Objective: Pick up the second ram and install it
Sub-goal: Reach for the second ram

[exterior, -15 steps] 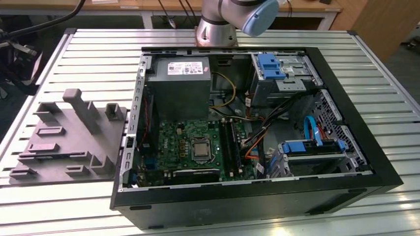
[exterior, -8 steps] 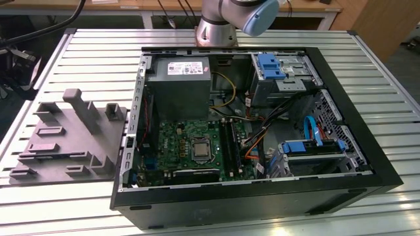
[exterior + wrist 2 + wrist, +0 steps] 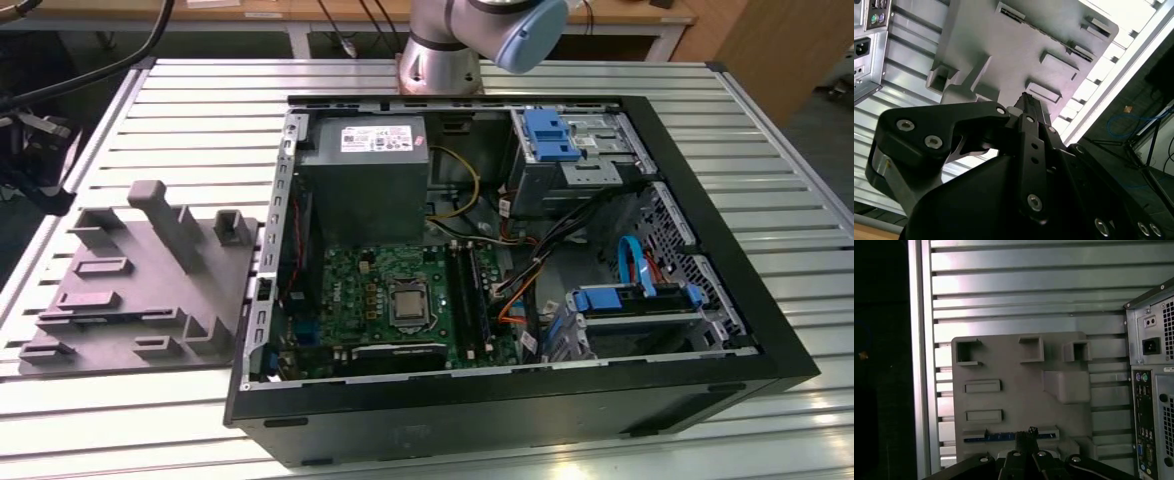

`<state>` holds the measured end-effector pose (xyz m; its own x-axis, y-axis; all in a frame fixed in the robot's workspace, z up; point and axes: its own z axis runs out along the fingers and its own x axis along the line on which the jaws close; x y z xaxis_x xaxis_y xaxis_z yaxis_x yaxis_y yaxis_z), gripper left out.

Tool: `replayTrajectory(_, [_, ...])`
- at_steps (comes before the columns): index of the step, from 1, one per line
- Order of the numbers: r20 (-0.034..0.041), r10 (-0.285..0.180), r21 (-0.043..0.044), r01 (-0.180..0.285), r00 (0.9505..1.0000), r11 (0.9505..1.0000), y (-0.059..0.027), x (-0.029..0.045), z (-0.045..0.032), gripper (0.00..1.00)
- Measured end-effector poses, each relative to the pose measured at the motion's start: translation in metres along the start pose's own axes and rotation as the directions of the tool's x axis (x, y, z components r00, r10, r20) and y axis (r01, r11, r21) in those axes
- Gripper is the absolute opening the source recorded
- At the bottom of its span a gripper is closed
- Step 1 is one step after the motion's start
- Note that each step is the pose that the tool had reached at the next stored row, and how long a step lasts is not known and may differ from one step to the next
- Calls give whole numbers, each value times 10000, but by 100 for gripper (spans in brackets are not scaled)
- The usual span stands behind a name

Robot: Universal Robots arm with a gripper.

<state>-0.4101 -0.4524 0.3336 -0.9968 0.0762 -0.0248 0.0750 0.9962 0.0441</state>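
Exterior view first: we've got the holder (image 3: 147, 290) on the counter (image 3: 200, 110). The open case (image 3: 441, 405) sits just beside it, and the arm (image 3: 447, 45) reaches over the holder. In the first wrist view we're looking down on the holder, and there's the ram (image 3: 989, 439), standing on its long edge in a slot near one holder edge. The hand (image 3: 1026, 432) is above it, fingers pressed together. In the second wrist view, the hand hangs over the holder.

Second ram (image 3: 985, 439) partly behind end effector (image 3: 1026, 433)
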Motion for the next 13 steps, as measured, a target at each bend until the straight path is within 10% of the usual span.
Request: replayTrajectory(13, [1, 0, -1, 0, 10000, 10000, -64, 2, 74, 10])
